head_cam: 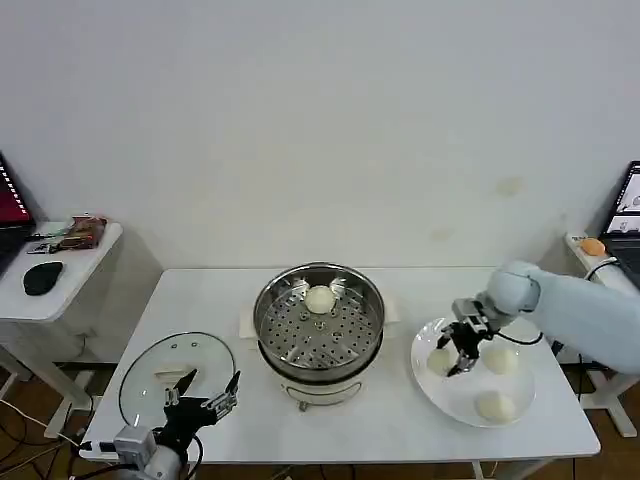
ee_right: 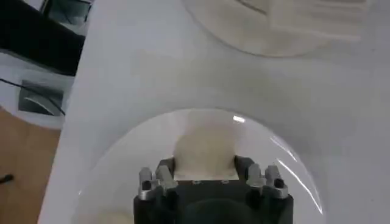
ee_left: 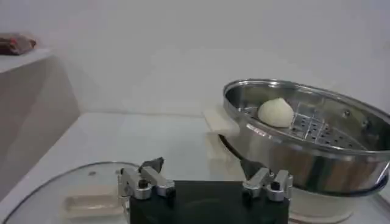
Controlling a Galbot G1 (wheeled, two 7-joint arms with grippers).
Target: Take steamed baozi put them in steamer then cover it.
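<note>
Right gripper (head_cam: pixel 455 352), jaws closed around a plate baozi (ee_right: pixel 204 145), risks crushing the soft bun; left gripper (head_cam: pixel 205 392) idles open by the near-left cover (head_cam: pixel 160 378).

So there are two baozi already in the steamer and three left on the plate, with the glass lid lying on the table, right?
Not quite: the head view shows just one baozi in the steamer, not two. Three baozi remain on the plate, and the glass lid lies on the table.
</note>
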